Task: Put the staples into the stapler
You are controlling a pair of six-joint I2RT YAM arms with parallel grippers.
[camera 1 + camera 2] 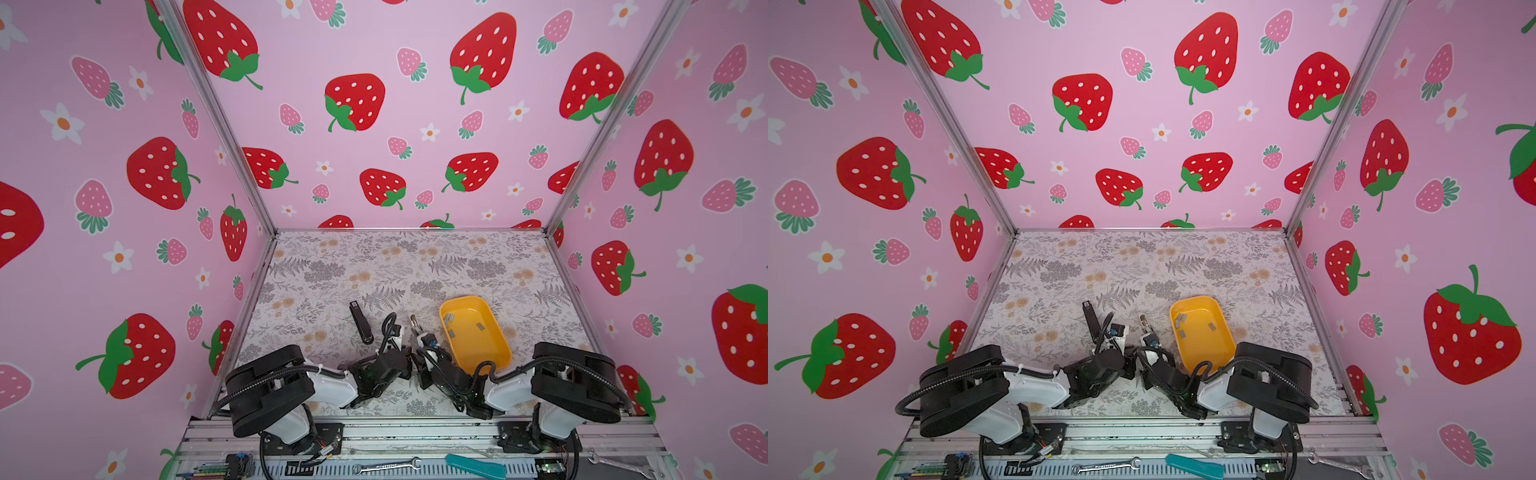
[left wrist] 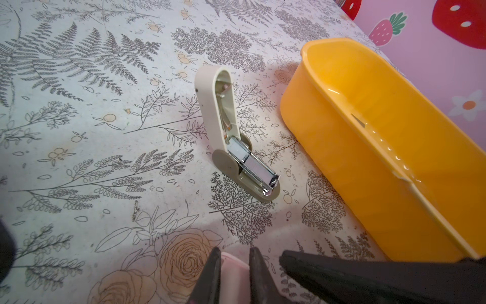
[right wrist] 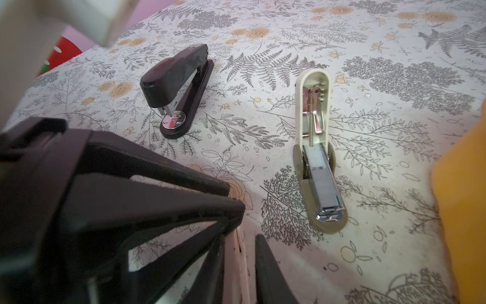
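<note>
A beige stapler [image 3: 315, 158] lies swung open on the floral table, and a grey strip of staples [image 3: 324, 184] sits in its channel. In both top views it lies just past the grippers [image 1: 415, 323] [image 1: 1145, 323]. Loose staples [image 1: 449, 319] lie in the yellow tray [image 1: 469, 349]. My left gripper [image 2: 234, 252] and right gripper [image 3: 240, 238] meet at the table's front middle, each shut on the same small pink stapler [image 2: 234, 273] [image 3: 243, 263]. In both top views the arms hide that pink stapler.
A closed black stapler [image 1: 360, 322] [image 3: 178, 86] lies left of the beige one. The yellow tray [image 2: 342, 158] stands close on the right of the grippers. A wrench [image 1: 386, 466] and a teal-handled tool [image 1: 476, 465] lie on the front rail. Strawberry-print walls enclose the table.
</note>
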